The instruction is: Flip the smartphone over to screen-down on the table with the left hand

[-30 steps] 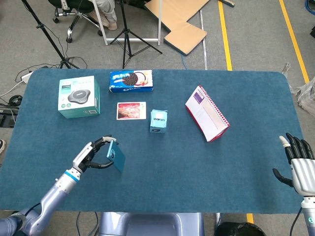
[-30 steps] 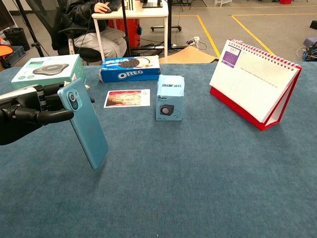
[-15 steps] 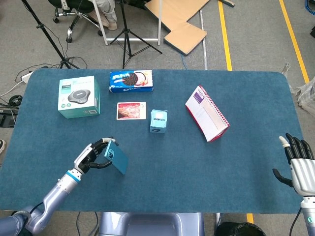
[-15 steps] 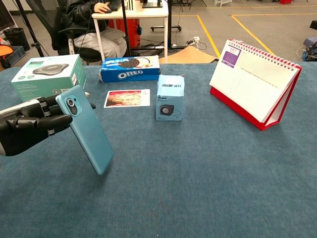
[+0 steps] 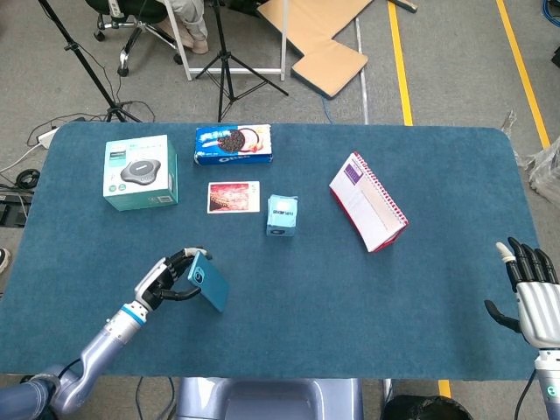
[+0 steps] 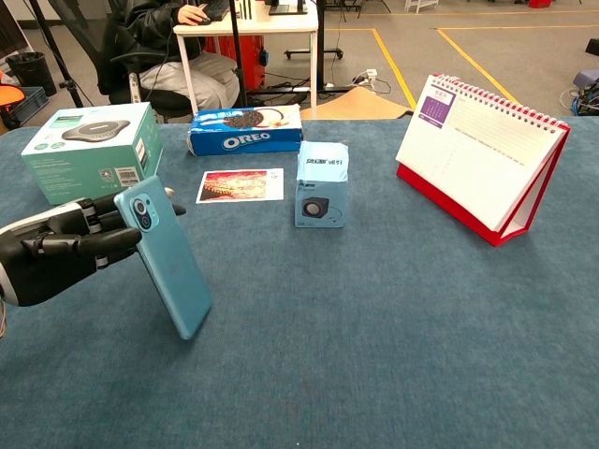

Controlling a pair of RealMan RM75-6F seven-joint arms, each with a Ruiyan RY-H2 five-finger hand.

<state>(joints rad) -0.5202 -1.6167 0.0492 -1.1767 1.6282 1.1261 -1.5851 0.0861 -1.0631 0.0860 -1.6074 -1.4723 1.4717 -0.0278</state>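
Observation:
The smartphone [image 6: 169, 254] is light blue, and its back with the camera faces the chest view. It stands tilted on its lower end on the blue table cloth [image 6: 393, 318], top leaning toward my left hand. My left hand [image 6: 58, 253] grips its upper part from the left. From the head view the smartphone [image 5: 208, 281] sits at the front left of the table with my left hand [image 5: 166, 279] beside it. My right hand [image 5: 531, 291] hovers at the table's front right edge, fingers spread and holding nothing.
A teal speaker box [image 5: 140, 172] stands at the back left, with an Oreo pack [image 5: 233, 144] beside it. A photo card [image 5: 234, 197] and a small blue box [image 5: 282, 215] lie mid-table. A red desk calendar [image 5: 367, 202] stands to the right.
My left hand has lowered with the phone toward the table's front edge. The phone's lower end now rests on the cloth. The right hand has not moved.

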